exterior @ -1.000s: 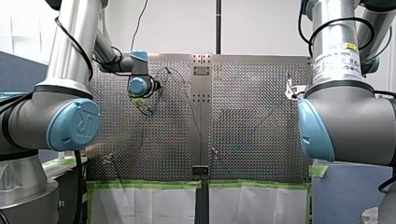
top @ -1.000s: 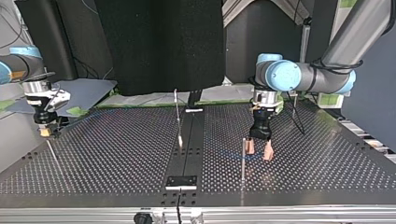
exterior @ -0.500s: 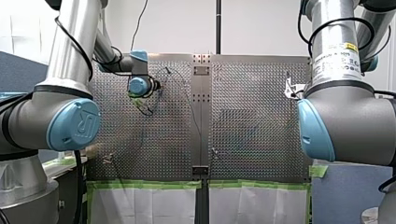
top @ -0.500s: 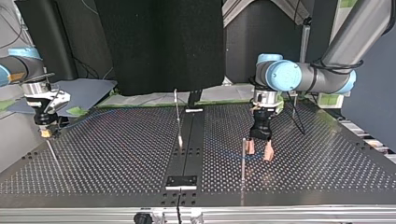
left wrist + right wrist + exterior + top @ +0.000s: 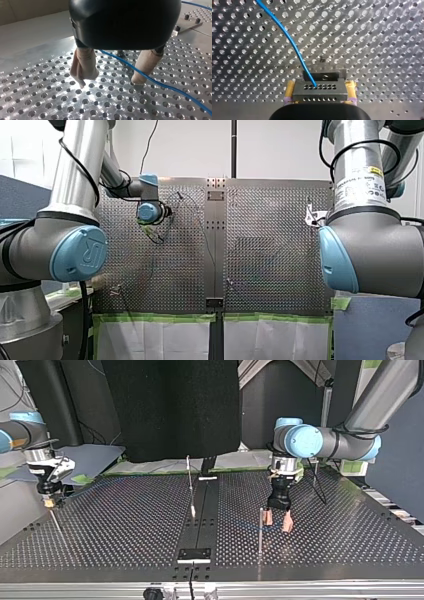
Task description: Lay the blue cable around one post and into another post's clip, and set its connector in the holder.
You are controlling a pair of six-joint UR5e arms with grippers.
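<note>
Nearest the top view's camera, left of the near post (image 5: 260,529), on the centre strip of the table (image 5: 125,532): small dark plate (image 5: 195,554). Possibly the holder, cannot confirm. Nothing set in it.

Just behind the near post, a little to its right: left gripper (image 5: 277,524), down at the table. Arm comes in roughly level from the right, wrist turned straight down, fingers vertical. Left wrist view: beige pads (image 5: 83,65) spread wide, tips at or almost at the perforated surface, gripping nothing. Blue cable (image 5: 160,83) lies on the table between them, close against one pad and well off the other. Straddled, not pinched.

Further back and left of the near post: second thin post (image 5: 190,485) on the centre strip. No clip made out on either post.

Farthest, well to the left of the near post, by the table's edge: right gripper (image 5: 49,502), wrist pointing down, low. Touching the table or not, cannot tell. Right wrist view: yellow pads closed on the two sides of a grey connector (image 5: 319,87). Cable leaves the connector's face and curves away over the holes.

Handling, as judged:
- Cable thin, light and limp, with a little spring. It will likely hold a route only under slight tension, and may slip through smooth pads.
- Best taken where the left gripper straddles it, close to the near post, so only a short length needs steering.
- Connector small and rigid. The present side grip looks sound.
- Cable-to-connector joint is the probable weak spot, so no hard pulls there.
</note>
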